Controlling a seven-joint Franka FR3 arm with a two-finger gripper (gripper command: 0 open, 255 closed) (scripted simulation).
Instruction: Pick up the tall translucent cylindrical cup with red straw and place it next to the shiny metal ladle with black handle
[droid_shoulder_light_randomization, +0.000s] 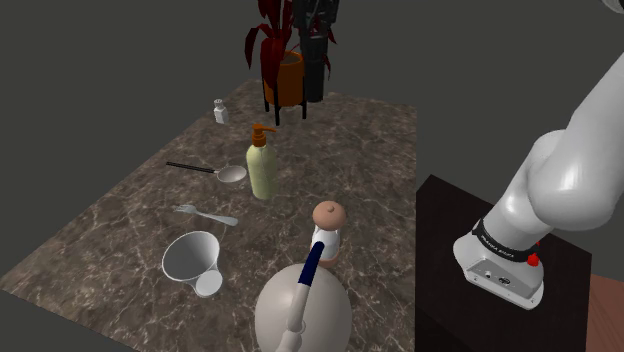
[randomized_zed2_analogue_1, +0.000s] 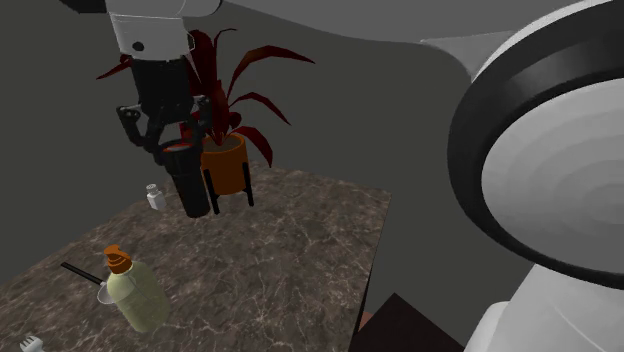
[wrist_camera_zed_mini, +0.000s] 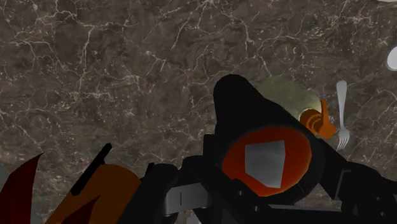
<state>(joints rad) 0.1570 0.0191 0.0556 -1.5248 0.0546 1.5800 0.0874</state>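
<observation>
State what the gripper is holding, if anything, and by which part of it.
The gripper holds the dark cylindrical cup, clasped near its red-orange top end; the body hangs below it.

On the marbled tabletop (droid_shoulder_light_randomization: 370, 170), the shiny metal ladle with black handle (droid_shoulder_light_randomization: 205, 169) lies just beside the yellowish pump bottle (droid_shoulder_light_randomization: 263, 170), on the shoulder view's left; the red-leaved potted plant (droid_shoulder_light_randomization: 285, 75) stands far behind.
</observation>
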